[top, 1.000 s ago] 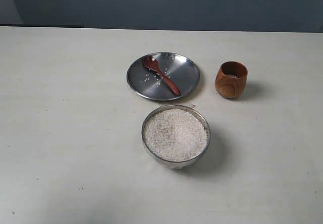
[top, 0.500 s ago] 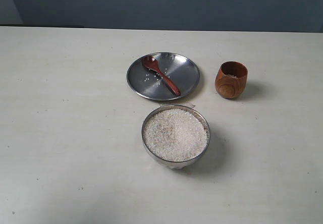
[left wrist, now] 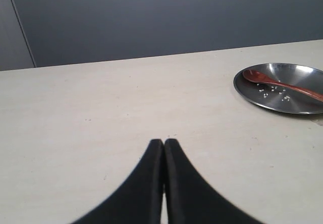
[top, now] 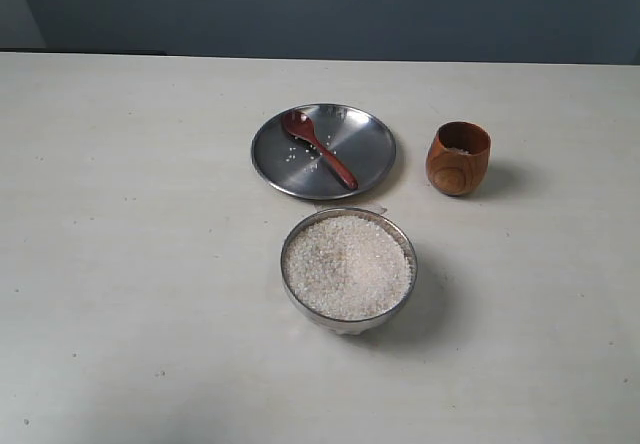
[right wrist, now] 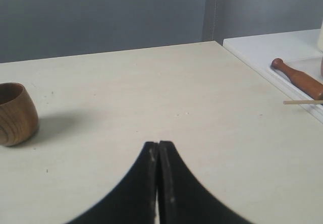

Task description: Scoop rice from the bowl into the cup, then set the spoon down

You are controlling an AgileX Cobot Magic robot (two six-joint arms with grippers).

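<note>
In the exterior view the steel bowl (top: pixel 345 321) is seen near the front of the table (top: pixel 130 244), filled almost to its rim with rice (top: pixel 347 266). The flat steel plate (top: pixel 365 144) is placed at 12 o'clock from the bowl, close to it but apart. The wooden cup (top: pixel 458 159) is set upright between 1 and 2 o'clock from the bowl.

The wooden spoon (top: pixel 318 147) is laid on the plate, its head toward 11 o'clock and its handle toward 5 o'clock. A few loose grains are scattered on the plate beside it. A small white patch, probably rice, is seen inside the cup.

The left gripper (left wrist: pixel 164 142) is shown with its jaws pressed together and nothing between them, above bare table and well apart from the plate. The right gripper (right wrist: pixel 158 144) is closed the same way, holding nothing, with the cup off to 1 side.

The task is judged to be finished or nearly so: some rice is in the cup and the spoon is set down and released.

No brand, label or writing can be read anywhere.
</note>
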